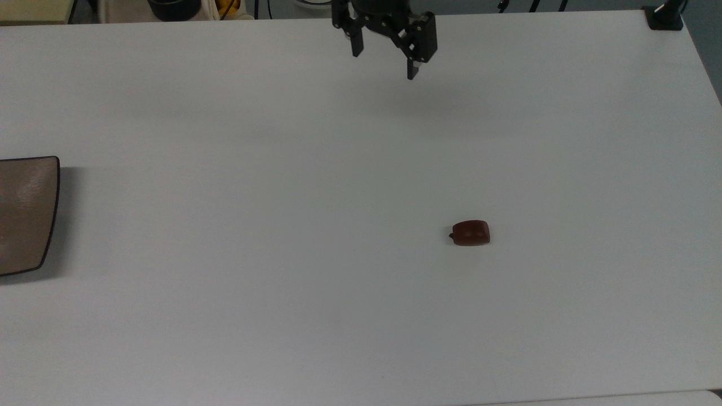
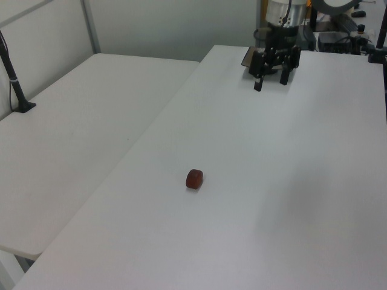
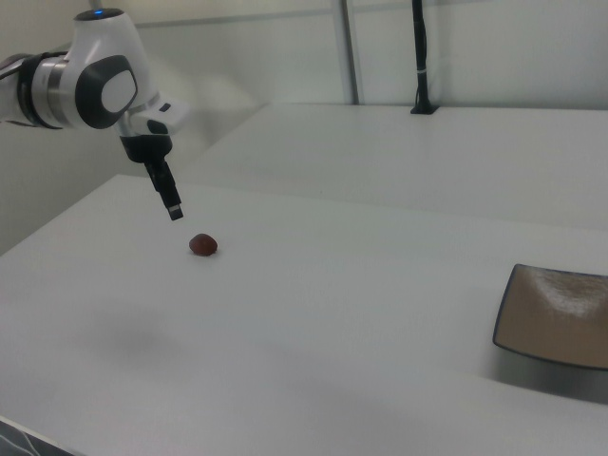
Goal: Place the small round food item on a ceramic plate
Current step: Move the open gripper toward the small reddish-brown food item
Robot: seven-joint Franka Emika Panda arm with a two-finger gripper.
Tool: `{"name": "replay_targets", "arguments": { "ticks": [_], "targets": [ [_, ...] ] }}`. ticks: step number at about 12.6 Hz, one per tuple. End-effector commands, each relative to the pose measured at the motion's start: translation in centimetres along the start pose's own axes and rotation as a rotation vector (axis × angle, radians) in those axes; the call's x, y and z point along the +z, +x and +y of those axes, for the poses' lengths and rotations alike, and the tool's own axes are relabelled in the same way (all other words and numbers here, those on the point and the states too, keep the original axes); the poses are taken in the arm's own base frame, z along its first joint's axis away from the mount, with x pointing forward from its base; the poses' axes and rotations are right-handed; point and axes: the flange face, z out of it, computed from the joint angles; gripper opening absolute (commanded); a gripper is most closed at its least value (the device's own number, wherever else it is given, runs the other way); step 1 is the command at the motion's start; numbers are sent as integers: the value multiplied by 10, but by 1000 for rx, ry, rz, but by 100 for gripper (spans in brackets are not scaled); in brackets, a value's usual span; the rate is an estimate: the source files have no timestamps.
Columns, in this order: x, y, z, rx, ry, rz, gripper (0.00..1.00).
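Jaws spread, empty, above table; small round food item (glossy, reddish-brown) lies apart.

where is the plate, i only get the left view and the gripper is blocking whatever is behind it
Observer: In the right view the ceramic plate sits flat on the table, brown and squarish.
Operator: anything on it
Observer: No, the right view shows its surface bare.
Operator: how does it lie from the food
Observer: At the top view's left edge, cut off by the frame. The small round food item lies right of centre, and the gripper is near the top edge between them.
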Motion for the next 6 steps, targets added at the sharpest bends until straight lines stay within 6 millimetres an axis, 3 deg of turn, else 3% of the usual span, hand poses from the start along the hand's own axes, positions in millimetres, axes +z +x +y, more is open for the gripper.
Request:
{"name": "replay_targets", "arguments": {
  "ticks": [1, 3, 6],
  "targets": [
    [14, 0, -25, 306, 102, 32, 100],
    [14, 2, -42, 486, 207, 70, 100],
    [37, 14, -59, 669, 312, 96, 100]
  ]
}}
